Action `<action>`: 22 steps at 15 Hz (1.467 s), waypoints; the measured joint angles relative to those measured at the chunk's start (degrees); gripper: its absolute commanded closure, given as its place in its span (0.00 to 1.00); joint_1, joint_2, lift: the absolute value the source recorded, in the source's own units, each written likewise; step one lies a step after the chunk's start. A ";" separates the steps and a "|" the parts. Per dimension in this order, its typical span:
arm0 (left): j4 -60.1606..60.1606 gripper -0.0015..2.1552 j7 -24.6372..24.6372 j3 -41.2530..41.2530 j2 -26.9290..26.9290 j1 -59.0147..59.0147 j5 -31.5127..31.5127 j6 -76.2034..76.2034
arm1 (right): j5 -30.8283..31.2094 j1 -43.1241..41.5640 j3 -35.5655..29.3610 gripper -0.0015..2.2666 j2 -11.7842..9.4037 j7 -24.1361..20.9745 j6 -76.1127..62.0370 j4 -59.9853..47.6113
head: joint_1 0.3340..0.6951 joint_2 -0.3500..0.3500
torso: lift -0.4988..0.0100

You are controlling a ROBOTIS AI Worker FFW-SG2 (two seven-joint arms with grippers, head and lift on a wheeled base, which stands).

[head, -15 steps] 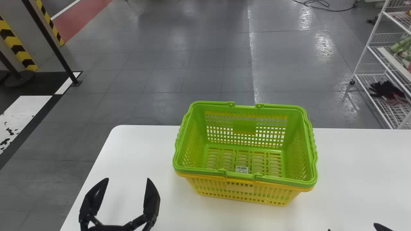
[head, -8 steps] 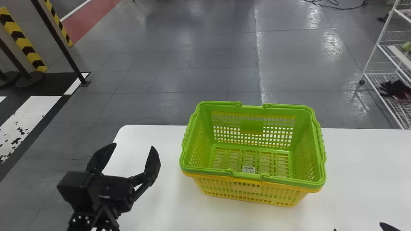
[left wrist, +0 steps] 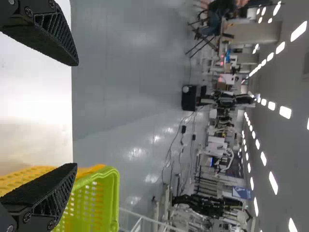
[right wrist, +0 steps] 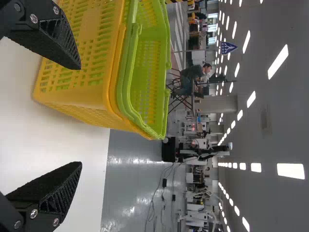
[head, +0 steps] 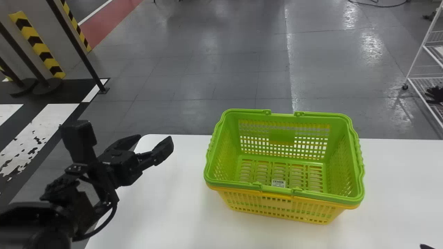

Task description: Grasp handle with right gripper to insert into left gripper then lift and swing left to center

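Floor: gray and shiny (head: 214,69), all across the top of the head view and down its left side.
Tabletop: white (head: 166,207), from the bottom middle over to the right edge.
Shelf: white wire (head: 424,45), at the upper right edge.
Pole: black and thin (head: 74,38), leaning in the upper left.
Yellow basket: on the tabletop (head: 277,205), a bit right of the middle and low down, with the other basket sitting inside it.
Green basket: tucked in the yellow one (head: 282,136), open side up.
Left hand: black (head: 154,138), up in the air left of the baskets, apart from them. In the left wrist view, the left hand (left wrist: 76,114) has its two fingers spread wide, with nothing between them.
Right hand: just a dark tip (head: 426,246) at the bottom right corner. In the right wrist view, the right hand (right wrist: 80,116) is spread wide too, holding nothing.
Handles: green, folded down, one along the green basket's left edge (head: 210,148), one along its right.
Sticker: small and white (head: 278,183), inside the green basket.
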 measured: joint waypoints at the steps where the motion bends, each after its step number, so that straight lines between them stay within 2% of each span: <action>1: 0.43 0.03 -1.57 1.18 0.23 -2.56 2.53 5.10 | 0.19 -0.09 0.14 0.04 0.00 0.00 0.53 -0.15 | 1.00 0.80 | 0.80; 6: 8.88 0.03 -6.63 1.23 0.61 -16.92 7.25 27.48 | 0.51 -0.14 0.21 0.04 -0.05 0.00 2.66 -0.78 | 1.00 0.74 | 0.80; 11: 21.63 0.03 -10.32 -0.59 0.62 -28.82 9.18 40.37 | 0.43 -0.12 -0.33 0.05 -0.41 0.00 3.00 -0.73 | 1.00 0.65 | 0.80; 17: 34.76 0.03 -12.23 -6.05 0.20 -38.52 9.11 42.14 | -0.21 0.15 -1.16 0.05 -0.46 0.00 2.73 -0.74 | 1.00 0.58 | 0.80; 22: 39.50 0.03 -12.51 -9.27 -0.32 -41.26 6.81 39.47 | -0.51 0.65 -2.07 0.05 -0.44 0.00 2.48 -0.99 | 1.00 0.53 | 0.80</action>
